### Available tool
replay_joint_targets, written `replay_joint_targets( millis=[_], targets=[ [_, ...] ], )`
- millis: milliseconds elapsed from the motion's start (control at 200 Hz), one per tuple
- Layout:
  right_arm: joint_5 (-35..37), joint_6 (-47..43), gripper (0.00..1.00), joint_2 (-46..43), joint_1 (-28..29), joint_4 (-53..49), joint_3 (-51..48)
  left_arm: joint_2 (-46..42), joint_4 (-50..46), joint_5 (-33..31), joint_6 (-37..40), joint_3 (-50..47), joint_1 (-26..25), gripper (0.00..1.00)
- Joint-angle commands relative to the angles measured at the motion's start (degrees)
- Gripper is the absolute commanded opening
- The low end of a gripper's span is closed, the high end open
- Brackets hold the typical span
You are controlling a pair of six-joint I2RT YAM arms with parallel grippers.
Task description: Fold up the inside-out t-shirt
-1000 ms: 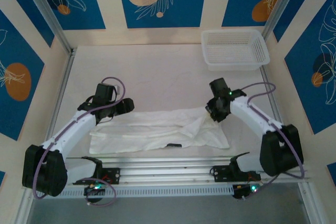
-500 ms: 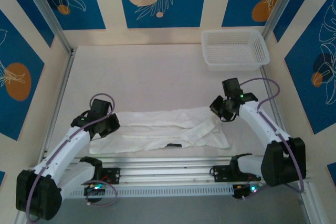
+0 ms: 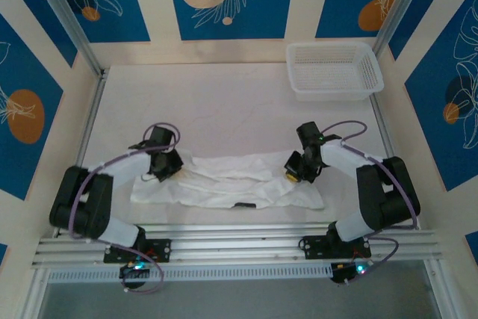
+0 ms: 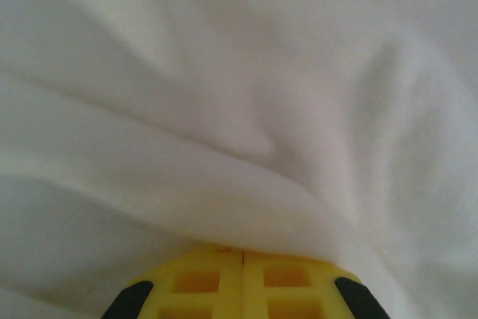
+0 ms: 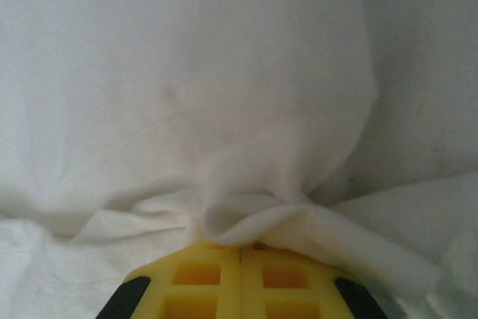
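The inside-out t-shirt lies as a long, wrinkled white band across the near part of the table. My left gripper is down on its far left edge. In the left wrist view its yellow fingers are pressed together, and the gripper is shut with the t-shirt bulging up over the tips. My right gripper sits on the cloth's far right part. In the right wrist view the gripper is shut on a small raised fold of the t-shirt.
A white mesh basket stands at the back right corner. A small dark tag shows on the shirt's near edge. The aluminium rail runs along the front, close to the cloth. Bare table stretches behind the shirt.
Both grippers have come down onto the shirt's far edge and closed on the cloth. The left one hardly moved sideways and the right one moved left. The cloth is puckered around each.
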Motion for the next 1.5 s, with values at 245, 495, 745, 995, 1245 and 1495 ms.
replay_joint_targets(
  millis=[245, 495, 745, 995, 1245, 1495],
  targets=[
    [-3.78, 11.52, 0.00, 4.99, 4.57, 6.98, 1.54, 31.06, 10.95, -3.55, 6.94, 30.64, 2.07, 0.00],
    [-8.13, 29.86, 0.00, 10.33, 24.96, 18.69, 2.40, 53.97, 4.41, 0.97, 9.40, 67.52, 3.68, 0.00],
    [-12.78, 28.35, 0.00, 22.73, 36.09, 21.67, 16.74, 59.28, 3.16, 4.46, 6.27, 80.88, 4.19, 0.00],
    [-1.44, 15.46, 0.05, 11.17, 35.18, 9.48, 22.18, 39.93, 11.21, 10.82, 8.64, 66.91, 5.56, 0.19],
    [1.30, 2.22, 0.20, -2.97, 29.23, 8.67, 12.65, 6.30, 6.33, 10.89, 12.52, 36.83, 5.49, 0.37],
    [-6.01, -2.91, 0.36, -10.34, 25.63, 14.16, -3.61, -22.70, -8.92, 9.56, 11.53, 5.21, 3.84, 0.37]
  ],
)
